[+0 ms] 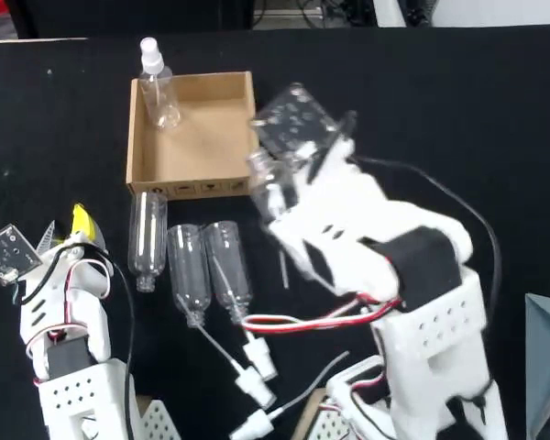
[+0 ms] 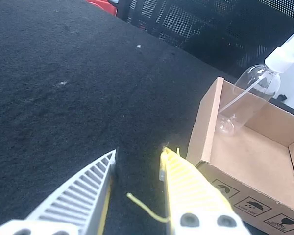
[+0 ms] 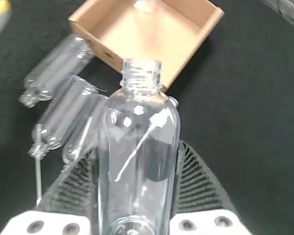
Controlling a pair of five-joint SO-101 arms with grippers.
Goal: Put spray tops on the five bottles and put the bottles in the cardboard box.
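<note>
**One bottle boxed, four to go**

One capped bottle (image 1: 158, 92) leans in the upper-left corner of the cardboard box (image 1: 188, 188), at the upper left of the high view. By that count, four are left without spray tops. The right gripper (image 3: 137, 149) has its jaws closed around an open bottle (image 3: 137, 127) just off the box's lower-right corner. The bottle's long axis runs along the jaws, open neck toward the box. Three more bottles (image 1: 189, 270) lie on the counter (image 1: 495, 110) below the box, necks toward the bottom edge, with loose spray tops (image 1: 259, 359) just beyond. The left gripper (image 2: 138, 152), jaws slightly parted, holds nothing.
</note>
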